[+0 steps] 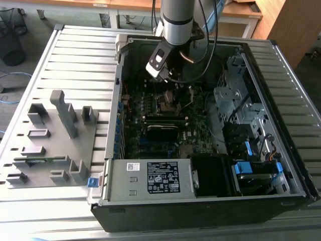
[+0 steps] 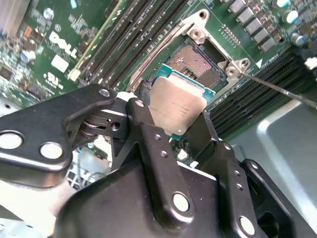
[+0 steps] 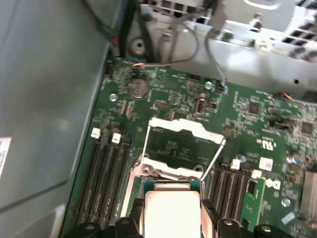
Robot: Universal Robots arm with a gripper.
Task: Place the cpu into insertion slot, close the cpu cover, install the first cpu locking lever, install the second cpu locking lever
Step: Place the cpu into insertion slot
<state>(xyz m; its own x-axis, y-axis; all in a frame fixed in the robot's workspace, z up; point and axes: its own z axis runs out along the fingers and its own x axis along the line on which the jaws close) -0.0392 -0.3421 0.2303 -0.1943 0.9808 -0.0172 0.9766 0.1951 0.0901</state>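
chip poised over open socket

grey parts rack [image 1: 55, 135] lies at the exterior view's left, open pc case [image 1: 111, 130] mid-frame, drive cage [image 1: 235, 95] to the right. inside the case, the gripper [image 2: 171, 113] is clamped on the cpu [image 2: 181, 99] by two opp. edges, just above the insertion slot [image 2: 198, 62] and not yet seated. cpu cover [image 3: 178, 125] stands flipped up, w/ a locking lever [image 3: 212, 157] swung free. risk, as judged: a skewed or off-ctr descent could bend socket contacts or snag the raised cover.
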